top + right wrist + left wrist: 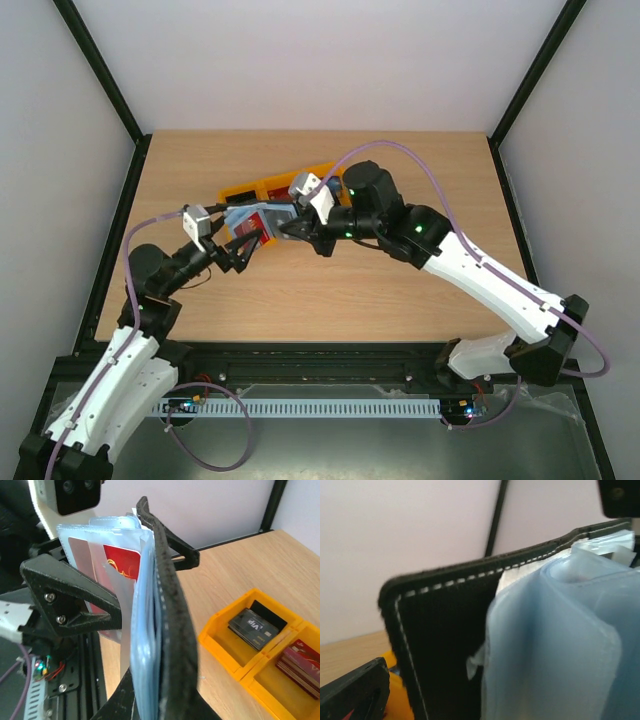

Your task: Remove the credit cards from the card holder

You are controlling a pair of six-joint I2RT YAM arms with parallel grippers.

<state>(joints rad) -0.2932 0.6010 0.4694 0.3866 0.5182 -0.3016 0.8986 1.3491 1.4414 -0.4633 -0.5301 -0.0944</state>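
The card holder [167, 605] is held up on edge above the table, black cover at the back and blue-grey pockets [145, 645] fanned toward the front. My right gripper [155, 705] is shut on its right end. A red credit card [120, 562] shows inside a clear pocket, with a pale grey card beside it. My left gripper [243, 248] is open and straddles the card holder [250, 222], one finger [70, 595] on the pocket side and the other [177, 547] behind the cover. In the left wrist view the cover [445, 645] and pockets [555, 645] fill the frame.
Yellow bins [285, 190] stand on the wooden table just behind the grippers. One bin [220, 630] holds a dark card [252, 627]. The neighbouring bin holds a stack of red cards [300, 665]. Black frame posts stand at the table's back corners.
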